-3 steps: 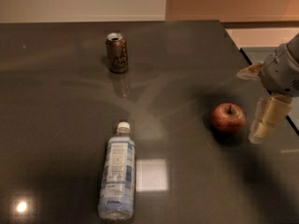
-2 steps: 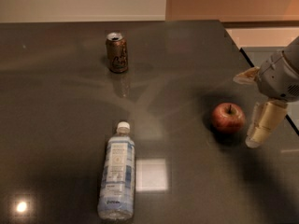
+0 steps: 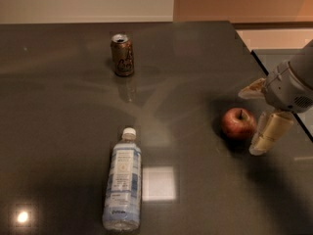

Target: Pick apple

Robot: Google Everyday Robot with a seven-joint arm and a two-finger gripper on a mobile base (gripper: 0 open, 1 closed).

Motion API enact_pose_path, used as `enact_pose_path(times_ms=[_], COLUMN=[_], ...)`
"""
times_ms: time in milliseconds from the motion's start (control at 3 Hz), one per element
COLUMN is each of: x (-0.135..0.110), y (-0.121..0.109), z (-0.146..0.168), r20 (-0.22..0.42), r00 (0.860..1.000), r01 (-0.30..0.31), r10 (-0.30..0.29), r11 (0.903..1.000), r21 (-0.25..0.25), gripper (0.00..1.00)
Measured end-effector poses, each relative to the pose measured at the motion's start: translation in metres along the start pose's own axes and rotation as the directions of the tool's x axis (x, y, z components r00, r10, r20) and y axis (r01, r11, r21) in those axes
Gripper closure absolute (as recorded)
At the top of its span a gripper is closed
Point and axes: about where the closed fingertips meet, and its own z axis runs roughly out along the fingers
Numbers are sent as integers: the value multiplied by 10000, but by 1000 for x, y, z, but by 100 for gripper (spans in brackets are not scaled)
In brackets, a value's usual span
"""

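Observation:
The apple (image 3: 237, 123), small, red, with a short dark stem, sits on the dark table (image 3: 186, 72) at the right. My gripper (image 3: 249, 121) reaches in from the right edge and is open. One pale finger (image 3: 268, 132) stands just right of the apple. The other finger (image 3: 253, 89) is above and behind it. The apple lies at the mouth of the fingers, and I cannot tell whether either touches it.
A brown drink can (image 3: 122, 55) stands upright at the back centre. A clear plastic water bottle (image 3: 122, 180) lies on its side at the front centre. The table's right edge (image 3: 274, 89) runs close behind the gripper. Light glares show on the tabletop.
My gripper has moved a little to the left and toward the front, closer around the apple. The apple, can and bottle have not moved.

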Motion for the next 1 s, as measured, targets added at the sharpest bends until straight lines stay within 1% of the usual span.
enact_pose_path(times_ms=[667,1000], x=[0,-7], y=[0,-3], z=[7,0], r20=[-24,34], r00=[10000,10000], r01=[-50,-89], r10=[50,89], r11=[9999,10000], r21=[-92,-42], gripper=[62,87])
